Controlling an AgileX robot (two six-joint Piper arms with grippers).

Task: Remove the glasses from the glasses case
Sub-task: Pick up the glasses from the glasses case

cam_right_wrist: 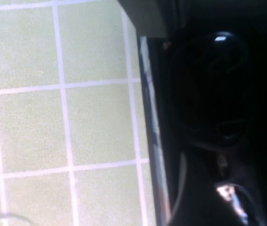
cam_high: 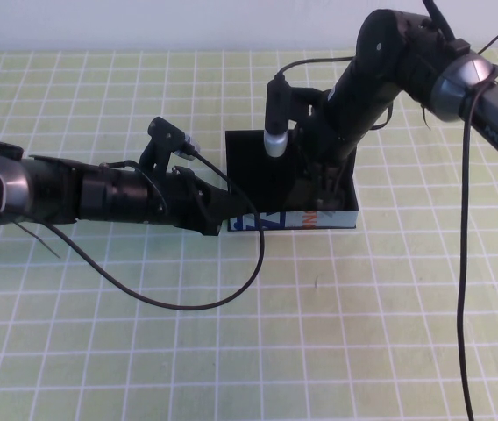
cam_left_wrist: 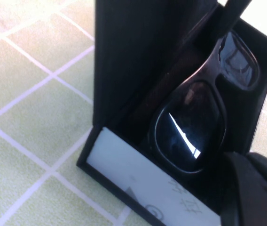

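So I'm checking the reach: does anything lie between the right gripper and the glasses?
Nothing shows: in the high view the right gripper reaches down into the glasses case, directly over the glasses.

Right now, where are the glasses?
The glasses lie inside the open case at mid-table in the high view; the right gripper reaches down into the case, and the left gripper is at its left end.

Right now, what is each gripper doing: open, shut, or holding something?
Left gripper: at the glasses case's left front corner; state cannot be told.
Right gripper: down inside the case over the glasses; state cannot be told.
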